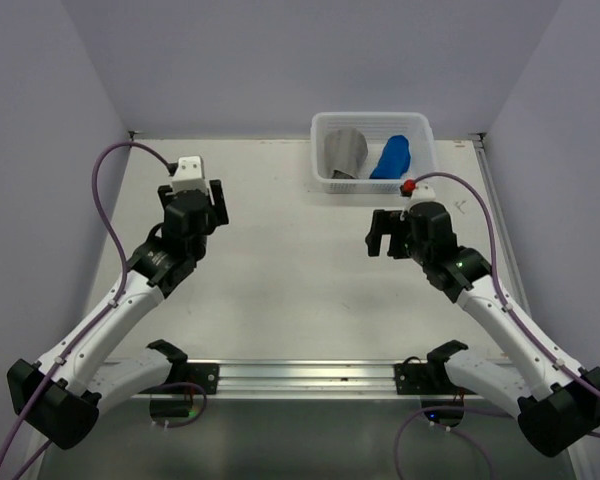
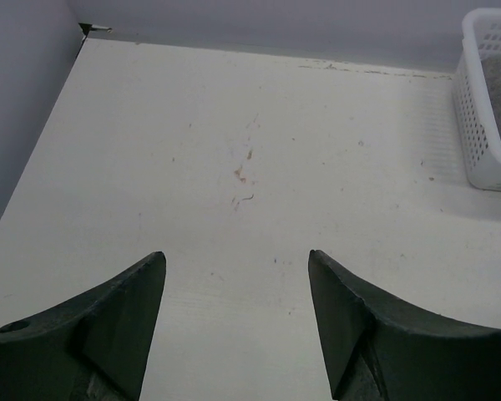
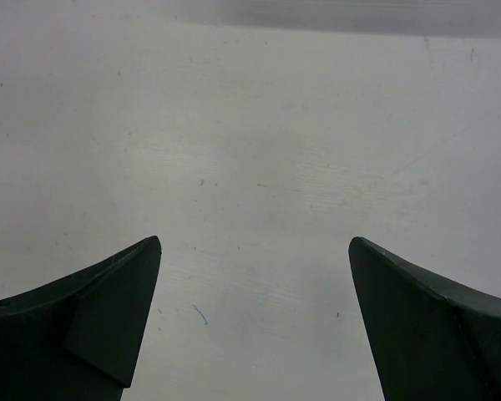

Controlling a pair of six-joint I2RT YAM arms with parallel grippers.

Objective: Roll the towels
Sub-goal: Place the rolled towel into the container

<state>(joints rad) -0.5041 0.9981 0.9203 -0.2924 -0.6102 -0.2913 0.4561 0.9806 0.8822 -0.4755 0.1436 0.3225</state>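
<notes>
The grey towel (image 1: 346,152) and the bright blue towel (image 1: 391,158) both lie bunched inside the white perforated basket (image 1: 320,150) at the back right of the table. My left gripper (image 1: 218,203) is open and empty over the left part of the table; in the left wrist view (image 2: 236,257) only bare tabletop shows between its fingers. My right gripper (image 1: 376,232) is open and empty just in front of the basket, pointing left; the right wrist view (image 3: 255,242) shows only tabletop. A grey patch shows through the basket wall in the left wrist view (image 2: 499,79).
The basket's corner (image 2: 484,134) shows at the right edge of the left wrist view. Walls close the table at the back and both sides. A metal rail (image 1: 300,377) with the arm bases runs along the near edge. Purple cables loop beside both arms.
</notes>
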